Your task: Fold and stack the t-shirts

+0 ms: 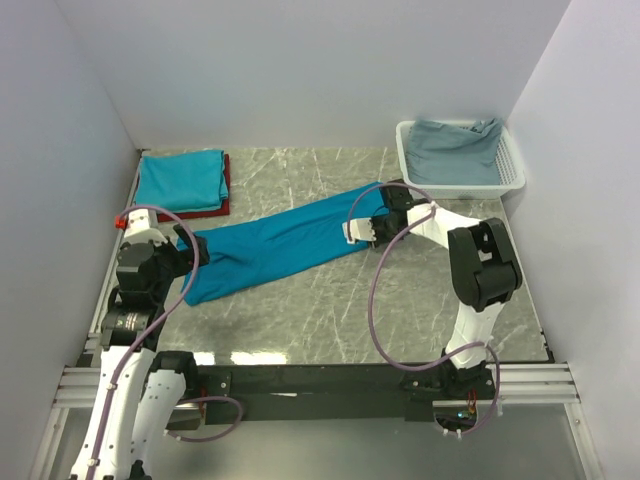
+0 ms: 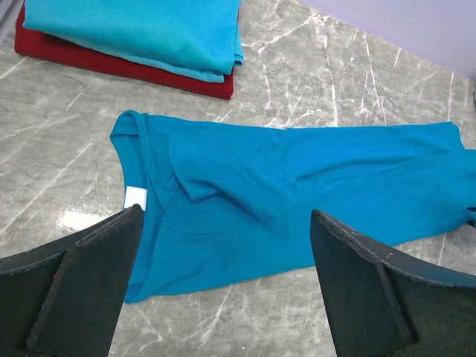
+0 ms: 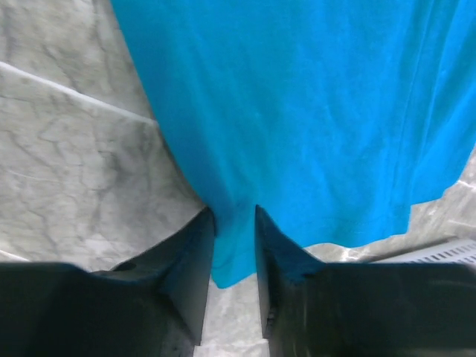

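The right gripper [image 3: 234, 219] is closing on the teal shirt [image 1: 280, 245] at its hem, seemingly to pull it flat, while the left gripper [image 2: 227, 216] hangs wide open and empty over its collar

bright, even light, soft shadows, sharp pics

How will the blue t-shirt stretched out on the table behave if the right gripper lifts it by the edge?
Probably floppy: the t-shirt lies flat with soft wrinkles, so it should drape from the right gripper, which is closing on its edge. It looks thin, so it is likely light. On the smooth table it may slide when pulled.
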You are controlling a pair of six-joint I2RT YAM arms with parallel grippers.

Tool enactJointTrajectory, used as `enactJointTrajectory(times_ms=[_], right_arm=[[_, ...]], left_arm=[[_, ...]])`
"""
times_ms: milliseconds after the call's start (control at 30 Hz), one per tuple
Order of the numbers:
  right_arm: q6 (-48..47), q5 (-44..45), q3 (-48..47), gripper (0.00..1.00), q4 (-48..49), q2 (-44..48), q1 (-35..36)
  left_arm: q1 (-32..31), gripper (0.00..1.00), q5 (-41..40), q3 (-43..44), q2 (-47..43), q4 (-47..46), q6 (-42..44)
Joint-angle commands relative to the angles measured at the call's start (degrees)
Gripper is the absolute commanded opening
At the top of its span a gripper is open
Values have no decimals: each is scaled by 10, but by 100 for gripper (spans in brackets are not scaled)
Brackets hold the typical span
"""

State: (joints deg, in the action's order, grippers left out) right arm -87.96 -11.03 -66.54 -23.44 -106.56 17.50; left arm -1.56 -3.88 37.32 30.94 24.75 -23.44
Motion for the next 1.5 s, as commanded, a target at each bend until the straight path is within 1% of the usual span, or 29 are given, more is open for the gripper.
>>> enactJointTrajectory(times_ms=[0, 33, 167, 233, 367, 467, 600, 700, 733, 800, 833, 900, 933, 967, 1000, 1033, 1067, 1100, 1133, 1167, 1200, 1233, 1267, 1300, 1333, 1367, 1400, 1433, 1467], right_arm=[[-3, 24, -38, 31, -30, -13, 12], [-4, 24, -41, 21, -41, -15, 13], [-7, 22, -46, 11, -59, -19, 18], [-9, 21, -44, 1, -69, -15, 20], [-14, 12, -17, 0, -85, 10, 19], [-15, -6, 41, 0, -86, 63, 15], [-19, -16, 160, 0, -100, 152, 11], [-25, -25, 246, 0, -132, 250, -1], [-27, -27, 268, 0, -144, 306, -2], [-37, -32, 328, 0, -192, 368, -2], [-36, -41, 344, 0, -225, 430, -2], [-23, -53, 369, 0, -255, 487, -3], [-12, -75, 373, 1, -270, 530, -3], [30, -89, 374, 8, -268, 548, -3], [54, -104, 366, 27, -267, 560, -3], [77, -119, 355, 39, -264, 566, -2], [102, -156, 343, 45, -249, 564, -2], [161, -173, 315, 47, -235, 559, -3], [179, -194, 298, 50, -218, 536, 0], [213, -243, 280, 52, -210, 518, 1], [245, -258, 240, 53, -195, 497, 5], [285, -270, 217, 53, -157, 443, 27], [358, -289, 188, 53, -146, 409, 35], [397, -297, 126, 53, -137, 373, 46], [434, -305, 91, 53, -125, 296, 56], [497, -319, 23, 53, -122, 257, 68], [525, -344, -17, 53, -124, 217, 74], [550, -355, -54, 53, -127, 141, 77], [607, -361, -125, 53, -124, 104, 84]], left_arm=[[2, 99, -3, 7, -7, -9, -4], [2, 99, -3, 7, -8, -9, -4], [2, 99, 1, 4, -14, -12, -2], [2, 99, 1, 3, -16, -11, -1], [2, 99, 6, 1, -18, -13, 1], [2, 99, 12, -1, -20, -15, 2], [2, 99, 24, -2, -18, -20, 4], [2, 100, 33, -2, -15, -22, 4], [2, 99, 34, -3, -15, -23, 4], [2, 99, 43, -4, -14, -27, 4], [2, 99, 47, -5, -13, -30, 4], [2, 99, 63, -5, -10, -33, 6], [2, 99, 68, -5, -8, -36, 8], [2, 100, 73, -4, -4, -37, 9], [2, 100, 78, -5, -3, -37, 9], [2, 99, 81, -3, -2, -37, 10], [2, 100, 81, -2, -1, -35, 10], [2, 100, 81, -1, -1, -34, 10], [2, 100, 82, -1, -1, -33, 9], [2, 100, 82, 0, -4, -31, 9], [2, 99, 82, 0, -7, -30, 7], [2, 99, 81, 0, -9, -30, 2], [2, 99, 78, 2, -13, -28, -6], [2, 99, 71, 2, -15, -23, -19], [2, 100, 63, -1, -16, -20, -54], [2, 96, 50, -8, -18, -18, -74], [2, 92, 43, -12, -17, -12, -95], [2, 87, 41, -17, -15, -10, -138], [2, 81, 41, -26, -7, -8, -155]])
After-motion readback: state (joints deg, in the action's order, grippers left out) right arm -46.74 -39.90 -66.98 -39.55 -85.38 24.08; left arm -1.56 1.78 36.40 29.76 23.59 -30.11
